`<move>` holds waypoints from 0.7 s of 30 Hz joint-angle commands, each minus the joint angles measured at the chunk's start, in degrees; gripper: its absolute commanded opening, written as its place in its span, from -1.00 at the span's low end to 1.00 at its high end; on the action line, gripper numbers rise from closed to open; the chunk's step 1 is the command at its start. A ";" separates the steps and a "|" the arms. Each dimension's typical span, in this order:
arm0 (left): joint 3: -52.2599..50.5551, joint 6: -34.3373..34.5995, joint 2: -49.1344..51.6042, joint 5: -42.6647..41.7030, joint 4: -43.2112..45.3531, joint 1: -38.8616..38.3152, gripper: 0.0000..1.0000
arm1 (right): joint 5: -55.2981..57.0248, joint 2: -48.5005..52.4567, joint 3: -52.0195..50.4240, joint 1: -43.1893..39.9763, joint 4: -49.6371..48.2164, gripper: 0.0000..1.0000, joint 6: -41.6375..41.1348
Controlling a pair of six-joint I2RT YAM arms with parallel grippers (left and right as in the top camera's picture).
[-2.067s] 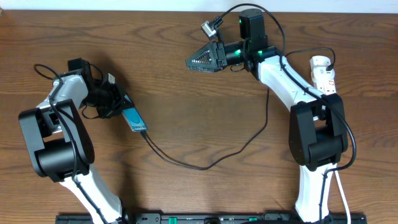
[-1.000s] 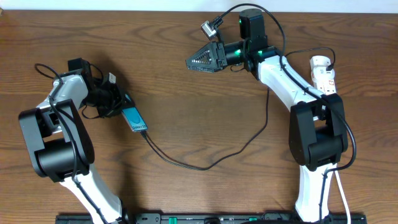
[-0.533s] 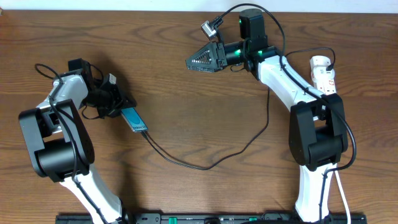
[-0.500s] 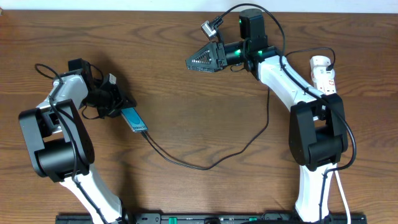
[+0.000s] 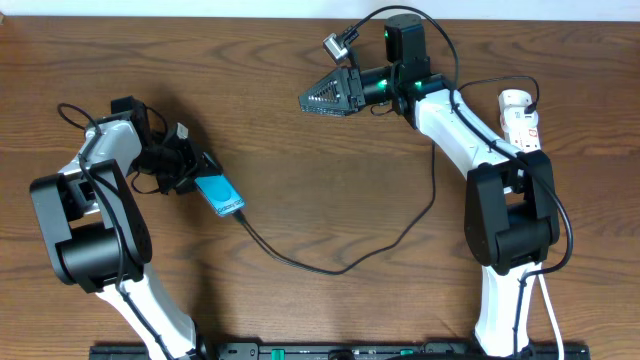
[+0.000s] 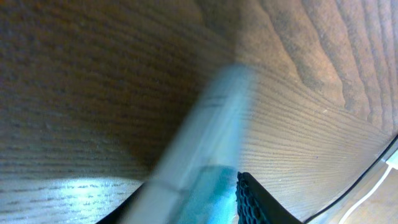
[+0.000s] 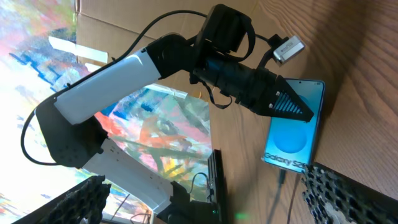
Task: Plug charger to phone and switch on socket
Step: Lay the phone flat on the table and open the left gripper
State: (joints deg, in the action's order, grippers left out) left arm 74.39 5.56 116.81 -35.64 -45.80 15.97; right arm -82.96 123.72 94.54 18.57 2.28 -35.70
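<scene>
- The phone (image 5: pixel 221 193) sits at the left of the worktop (image 5: pixel 300 180), screen up. Its long axis runs diagonally, far-left to near-right.
- The left tool (image 5: pixel 200 168) is clamped on its far-left end.
- The charger (image 5: pixel 335 271) meets its near-right end.
- The right tool (image 5: pixel 305 99) gapes wide, empty.

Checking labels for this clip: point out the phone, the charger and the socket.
phone (image 5: pixel 220 192), overhead view, middle of cyan screen.
charger (image 5: pixel 330 271), overhead view, bottom of its loop.
socket (image 5: pixel 516 110), overhead view, white upper end.

White arms (image 5: pixel 450 125) with black joints (image 5: pixel 510 225); right tool (image 5: pixel 305 100) black, seemingly mesh-textured.
</scene>
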 commanded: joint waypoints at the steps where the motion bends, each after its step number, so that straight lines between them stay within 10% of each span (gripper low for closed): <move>1: 0.39 -0.83 0.44 0.33 -0.70 -0.07 -0.22 | -1.16 0.04 0.92 -0.09 0.04 0.98 1.11; 21: 0.39 -0.83 0.44 0.31 -1.51 -0.07 -0.20 | -1.16 0.04 0.92 -0.09 0.04 0.99 1.11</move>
State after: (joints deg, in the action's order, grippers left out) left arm 74.39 5.54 116.81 -35.64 -46.94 15.97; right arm -82.96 123.72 94.54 18.57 2.31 -35.55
